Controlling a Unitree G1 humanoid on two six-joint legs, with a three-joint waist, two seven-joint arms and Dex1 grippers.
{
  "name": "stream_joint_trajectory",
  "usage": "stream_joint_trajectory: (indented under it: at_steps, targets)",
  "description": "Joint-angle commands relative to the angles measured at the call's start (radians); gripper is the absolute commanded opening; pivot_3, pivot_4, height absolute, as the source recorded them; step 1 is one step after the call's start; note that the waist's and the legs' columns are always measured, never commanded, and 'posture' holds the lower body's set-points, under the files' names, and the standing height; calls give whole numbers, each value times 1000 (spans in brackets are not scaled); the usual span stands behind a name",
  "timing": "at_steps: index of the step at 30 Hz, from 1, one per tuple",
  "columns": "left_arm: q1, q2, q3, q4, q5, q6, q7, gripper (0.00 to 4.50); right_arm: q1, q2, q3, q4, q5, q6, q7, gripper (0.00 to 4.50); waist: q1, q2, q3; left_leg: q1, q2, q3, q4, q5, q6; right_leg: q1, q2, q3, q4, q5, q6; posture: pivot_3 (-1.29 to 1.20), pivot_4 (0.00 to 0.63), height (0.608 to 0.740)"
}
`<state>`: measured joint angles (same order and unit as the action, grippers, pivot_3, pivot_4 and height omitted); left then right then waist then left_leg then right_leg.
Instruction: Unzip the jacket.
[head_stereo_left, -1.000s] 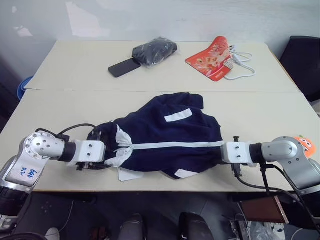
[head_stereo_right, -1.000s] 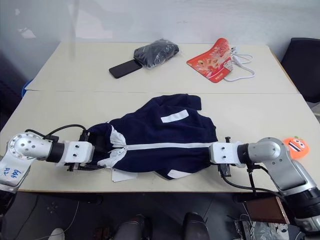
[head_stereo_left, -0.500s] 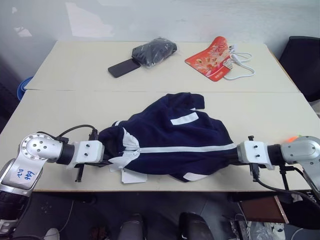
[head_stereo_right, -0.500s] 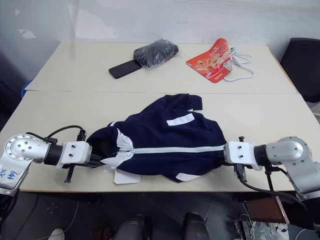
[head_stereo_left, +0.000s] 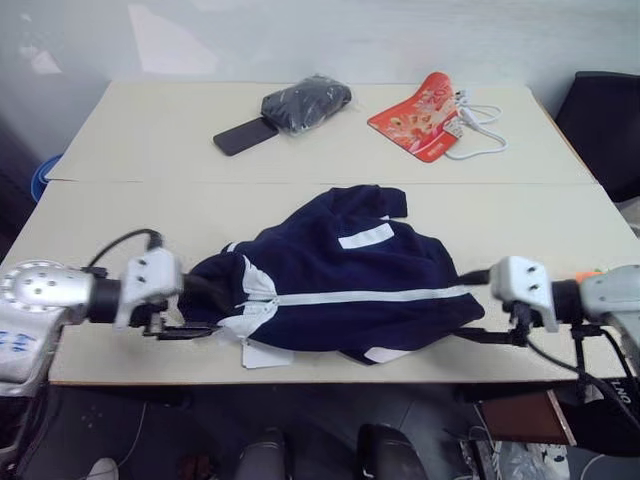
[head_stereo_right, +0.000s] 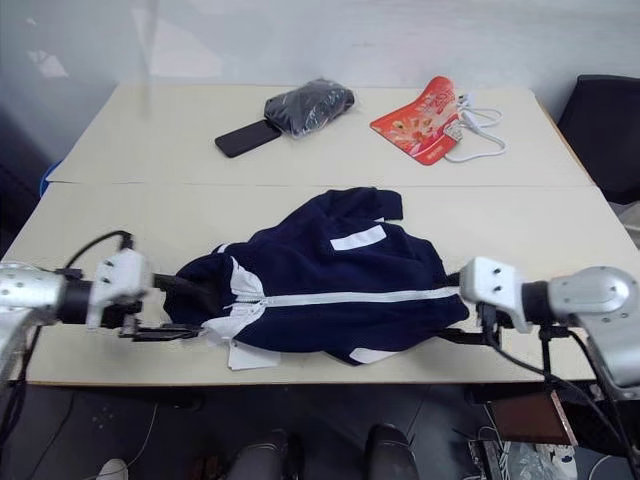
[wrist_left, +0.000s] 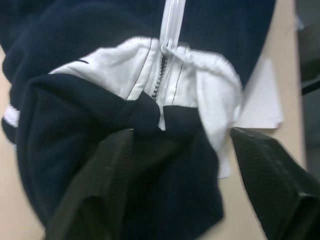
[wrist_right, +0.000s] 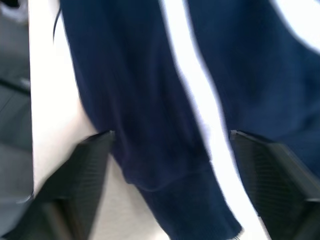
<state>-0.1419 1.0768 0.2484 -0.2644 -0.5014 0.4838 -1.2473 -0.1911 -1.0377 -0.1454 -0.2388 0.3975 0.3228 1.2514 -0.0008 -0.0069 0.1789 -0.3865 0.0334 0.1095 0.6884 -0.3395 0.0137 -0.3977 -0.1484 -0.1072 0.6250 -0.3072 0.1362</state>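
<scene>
I see the jacket (head_stereo_left: 340, 280) flat on the near table (head_stereo_left: 520, 215), zipper (wrist_left: 172, 30) closed. Left gripper (wrist_left: 175, 165) spread wide at the collar end, right gripper (wrist_right: 170, 165) spread at the hem; neither grasps fabric.

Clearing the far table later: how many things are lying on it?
4: a black phone, a shiny black bundle beside it, a red pouch, and a white cable at the pouch's right.

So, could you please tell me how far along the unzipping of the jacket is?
Nothing looks done: the jacket lies flat on the table with its white zipper line closed from collar to hem. In hand: nothing; the left gripper at the collar end and the right gripper at the hem end both have their fingers spread wide, gripping no fabric. Left: the whole unzip.
</scene>
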Motion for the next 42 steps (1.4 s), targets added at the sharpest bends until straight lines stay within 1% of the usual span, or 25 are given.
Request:
stream_joint_trajectory:
  at_steps: [1, 3, 6, 7, 11, 13, 15, 19, 25, 32, 36, 39, 42]
  targets:
    - [89, 49, 145, -153, -235, 229, -60, 4480, 28, -26, -137, -130, 262, 234, 12, 4500, 0, 0, 0, 0, 0, -3, 0, 0, 0, 0, 0, 0, 0, 0, 0, 0, 150, 740]
    - [156, 60, 164, -215, -270, 270, -70, 4480, 53, -44, -184, -195, 388, 354, 20, 4500, 0, 1, 0, 0, 0, -4, 0, 0, 0, 1, 0, 0, 0, 0, 0, 0, 150, 740]
    - [242, 60, 112, -261, -187, 226, -48, 4480, 73, -54, -202, -254, 489, 442, 13, 4500, 2, 1, 0, 1, -1, -4, 0, 0, 0, 2, 0, 0, -1, 0, 0, 0, 150, 740]
    - [255, 53, 72, -259, -144, 212, -16, 4480, 83, -52, -203, -284, 514, 462, 3, 4500, 4, 1, 0, 1, -1, -5, 0, 0, 0, 3, 0, 0, -1, 0, 0, 0, 150, 740]
    - [208, -27, -55, -182, 6, 123, 131, 4480, 109, -27, -193, -355, 553, 493, -61, 4500, 11, 1, 0, 1, -2, -5, 0, -1, 1, 4, 0, 0, -3, 0, 0, 0, 150, 740]
    - [157, -84, -85, -134, 41, 84, 186, 4480, 113, -11, -189, -366, 561, 497, -94, 4500, 17, 1, 0, 1, -2, -5, 0, -1, 1, 4, 0, 0, -2, 0, 0, 0, 150, 740]
    - [117, -118, -99, -101, 61, 67, 214, 4480, 120, -3, -190, -374, 567, 498, -112, 4500, 23, 0, 0, 1, -2, -5, 0, -1, 1, 3, 0, 0, -2, 0, 0, 0, 150, 740]
    - [82, -142, -128, -76, 57, 61, 204, 4480, 136, 6, -197, -385, 579, 491, -135, 4500, 25, 0, 0, 1, -2, -5, 2, -2, 2, 3, 0, 0, -2, 0, 0, 0, 150, 740]
    - [28, -190, -210, -43, 83, 44, 212, 4480, 141, 28, -178, -390, 559, 467, -172, 4500, 26, 0, 0, 1, -2, -5, 2, -2, 2, 4, 0, 0, -2, 0, 0, 0, 150, 740]
    - [-35, -245, -271, -15, 93, 79, 240, 4480, 142, 42, -168, -396, 539, 442, -197, 4500, 27, 0, 0, 1, -2, -5, 3, -3, 2, 4, 0, -1, -2, 0, 0, 0, 150, 740]
    - [-19, -221, -274, -48, 80, 91, 206, 4480, 140, 42, -167, -396, 530, 429, -203, 4500, 27, 0, 0, 1, -2, -5, 4, -3, 3, 4, 0, -1, -2, 0, 0, 0, 150, 740]
    - [6, -191, -258, -55, 97, 69, 197, 4480, 140, 42, -165, -396, 527, 422, -206, 4500, 26, 0, 0, 1, -2, -5, 4, -3, 2, 4, 0, -1, -2, 0, 0, 0, 150, 740]
    - [36, -165, -232, -80, 83, 78, 191, 4480, 142, 45, -161, -396, 520, 416, -209, 4500, 25, 0, 0, 1, -2, -5, 4, -3, 2, 4, 0, -1, -2, 0, 0, 0, 150, 740]
